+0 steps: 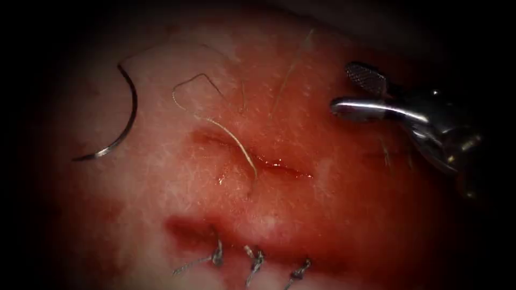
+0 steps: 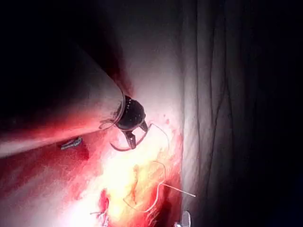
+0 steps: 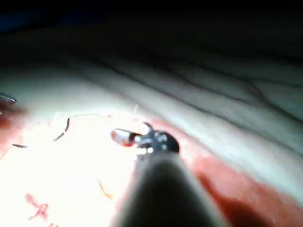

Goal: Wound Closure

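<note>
needle (image 1: pixel 122 121) lies free on tissue (image 1: pixel 333 198) left of the cut (image 1: pixel 252 157), thread (image 1: pixel 215 122) across it; right tool (image 1: pixel 355 92) and left tool (image 2: pixel 131 138) gape, both empty.

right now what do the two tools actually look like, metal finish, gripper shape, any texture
The right gripper is polished silver metal: two slim rounded fingers, one showing a cross-hatched gripping face, hinged on a bulkier shiny wrist with small brass-coloured fittings. The left gripper has short curved fingers on a dark, dotted wrist joint at the end of a smooth, pale cylindrical shaft. No cables or markings are visible.
</note>
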You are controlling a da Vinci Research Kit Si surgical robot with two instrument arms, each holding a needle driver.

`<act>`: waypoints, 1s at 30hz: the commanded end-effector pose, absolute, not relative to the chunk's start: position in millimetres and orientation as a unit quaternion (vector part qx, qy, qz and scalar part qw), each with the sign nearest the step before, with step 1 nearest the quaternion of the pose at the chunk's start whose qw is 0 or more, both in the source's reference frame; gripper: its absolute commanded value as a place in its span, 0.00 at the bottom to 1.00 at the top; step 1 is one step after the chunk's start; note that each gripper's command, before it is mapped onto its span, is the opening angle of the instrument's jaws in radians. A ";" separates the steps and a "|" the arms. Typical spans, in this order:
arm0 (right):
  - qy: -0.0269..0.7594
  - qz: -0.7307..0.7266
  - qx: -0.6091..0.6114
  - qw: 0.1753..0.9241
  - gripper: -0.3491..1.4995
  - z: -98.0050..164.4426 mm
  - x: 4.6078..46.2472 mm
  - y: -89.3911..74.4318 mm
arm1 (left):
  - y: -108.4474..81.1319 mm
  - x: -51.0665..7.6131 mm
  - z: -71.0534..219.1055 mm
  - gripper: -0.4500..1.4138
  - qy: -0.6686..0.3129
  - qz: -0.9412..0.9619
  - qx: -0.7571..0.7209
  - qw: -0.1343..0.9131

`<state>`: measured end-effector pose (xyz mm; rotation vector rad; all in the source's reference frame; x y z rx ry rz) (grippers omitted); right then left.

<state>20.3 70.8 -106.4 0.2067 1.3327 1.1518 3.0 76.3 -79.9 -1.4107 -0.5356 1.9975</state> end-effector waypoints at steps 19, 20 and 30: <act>0.588 0.491 0.079 0.639 0.94 -106.2 21.6 70.8 | 82.9 -7.4 -70.0 0.62 -0.132 0.885 -0.352 0.275; 0.585 0.491 0.079 0.641 0.94 -106.2 21.7 70.7 | 83.4 -7.6 -69.4 0.62 -0.128 0.889 -0.344 0.274; 0.583 0.491 0.078 0.643 0.94 -106.1 22.4 70.3 | 84.1 -9.2 -66.2 0.62 -0.129 0.900 -0.318 0.269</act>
